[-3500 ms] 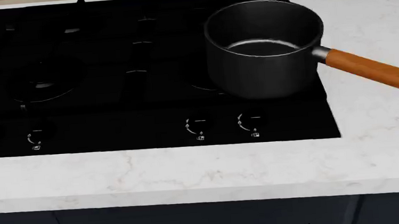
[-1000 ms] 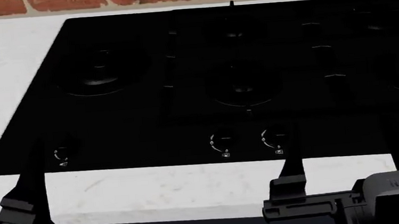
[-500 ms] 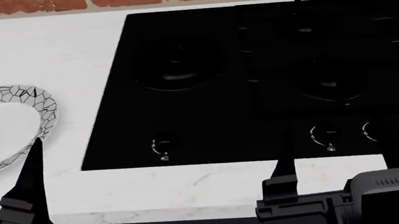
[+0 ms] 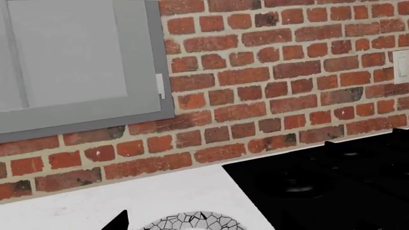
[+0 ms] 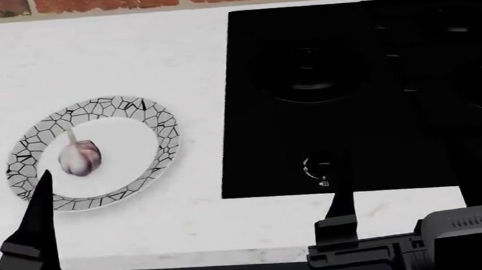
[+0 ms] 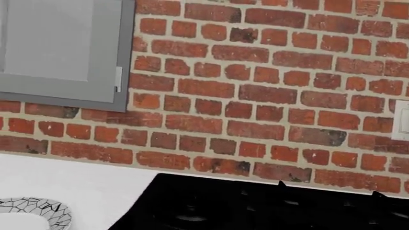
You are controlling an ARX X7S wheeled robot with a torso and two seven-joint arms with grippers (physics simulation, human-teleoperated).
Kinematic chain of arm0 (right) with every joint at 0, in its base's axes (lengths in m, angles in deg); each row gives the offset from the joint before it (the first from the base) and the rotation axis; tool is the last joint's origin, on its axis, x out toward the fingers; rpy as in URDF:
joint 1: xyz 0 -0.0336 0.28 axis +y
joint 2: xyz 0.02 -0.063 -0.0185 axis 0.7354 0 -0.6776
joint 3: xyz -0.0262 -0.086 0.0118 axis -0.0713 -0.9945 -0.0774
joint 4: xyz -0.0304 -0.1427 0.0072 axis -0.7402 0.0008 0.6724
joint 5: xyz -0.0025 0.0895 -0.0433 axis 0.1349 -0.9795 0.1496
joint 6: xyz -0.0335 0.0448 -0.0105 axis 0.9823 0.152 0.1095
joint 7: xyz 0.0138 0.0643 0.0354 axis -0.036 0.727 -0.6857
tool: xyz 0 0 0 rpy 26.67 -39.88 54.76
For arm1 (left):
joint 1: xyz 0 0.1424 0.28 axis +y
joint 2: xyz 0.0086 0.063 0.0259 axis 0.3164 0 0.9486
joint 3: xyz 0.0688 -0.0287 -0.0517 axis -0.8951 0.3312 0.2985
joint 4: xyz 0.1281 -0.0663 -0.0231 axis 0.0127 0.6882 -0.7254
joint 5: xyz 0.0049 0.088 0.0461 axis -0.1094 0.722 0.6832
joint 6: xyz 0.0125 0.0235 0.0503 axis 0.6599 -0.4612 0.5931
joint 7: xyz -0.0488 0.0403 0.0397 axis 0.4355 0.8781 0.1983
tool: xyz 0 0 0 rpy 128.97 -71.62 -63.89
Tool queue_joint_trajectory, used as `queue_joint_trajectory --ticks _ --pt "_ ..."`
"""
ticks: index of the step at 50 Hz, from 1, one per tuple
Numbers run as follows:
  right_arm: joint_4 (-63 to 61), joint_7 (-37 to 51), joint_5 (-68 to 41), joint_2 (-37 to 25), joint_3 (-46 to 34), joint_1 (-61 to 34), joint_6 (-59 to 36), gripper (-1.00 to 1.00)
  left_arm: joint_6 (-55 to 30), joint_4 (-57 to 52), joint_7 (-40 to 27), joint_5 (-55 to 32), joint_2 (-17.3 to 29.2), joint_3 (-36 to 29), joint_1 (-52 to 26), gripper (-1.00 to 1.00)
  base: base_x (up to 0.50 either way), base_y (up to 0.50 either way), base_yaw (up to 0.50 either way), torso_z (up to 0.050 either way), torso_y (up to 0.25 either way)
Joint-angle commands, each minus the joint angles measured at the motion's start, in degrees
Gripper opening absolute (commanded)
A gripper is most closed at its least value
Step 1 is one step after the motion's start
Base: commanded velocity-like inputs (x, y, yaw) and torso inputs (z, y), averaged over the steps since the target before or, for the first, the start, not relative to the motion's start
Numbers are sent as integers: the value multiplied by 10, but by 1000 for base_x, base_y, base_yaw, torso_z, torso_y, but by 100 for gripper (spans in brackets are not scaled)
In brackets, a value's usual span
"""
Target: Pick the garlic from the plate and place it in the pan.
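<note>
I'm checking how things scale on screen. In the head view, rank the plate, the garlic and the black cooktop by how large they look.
Largest to smallest, as they appear in the head view:
1. The black cooktop, though it is cut off at the picture's edge.
2. The plate.
3. The garlic, lying on the plate's white centre.

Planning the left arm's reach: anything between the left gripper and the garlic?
Nothing visible. The garlic lies alone in the centre of the plate, on the counter beside the cooktop. The left gripper is still raised short of the plate, with only open air between it and the garlic. The pan is out of view.
</note>
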Motion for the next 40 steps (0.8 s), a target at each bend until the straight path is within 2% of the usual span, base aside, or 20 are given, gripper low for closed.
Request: queue_joint_trajectory --ticks 1,8,12,14,16,22,32,34,37,39,40 --pt "-1 1 -3 -4 -2 -2 -2 100 0 0 -5 -1 0 -4 -1 100 -1 500 0 0 0" --pt "-20 9 -12 -13 9 -32 -30 100 2 9 -6 -5 0 2 -8 100 -1 429 0 0 0" --pt "-62 15 -44 -32 21 -83 -110 100 -81 -7 -16 -94 -15 63 -52 100 0 0 0 0 0" --pt "-78 14 -73 -37 33 -115 -154 100 -171 -24 -34 -180 -20 117 -113 100 145 0 0 0 0" --pt "-89 11 -72 -48 21 -130 -165 100 -226 -21 -54 -229 -26 149 -160 100 455 1 0 0 0" --pt "-118 15 -84 -59 28 -150 -191 100 -262 -28 -66 -250 -18 129 -206 100 500 1 0 0 0" --pt "-107 24 -67 -64 14 -148 -181 100 -271 -17 -72 -253 -19 99 -211 100 495 1 0 0 0" --pt "-111 35 -47 -72 -9 -155 -187 100 -284 -11 -76 -256 -16 92 -221 100 127 0 0 0 0" --pt "-110 34 -56 -66 -2 -155 -187 100 -301 12 -79 -262 -16 86 -240 100 0 0 0 0 0" --pt "-107 34 -54 -64 -1 -146 -177 100 -328 39 -88 -243 9 50 -262 100 0 0 0 0 0" --pt "-106 34 -51 -64 -2 -142 -168 100 -339 46 -85 -255 6 56 -269 100 0 0 0 0 0"
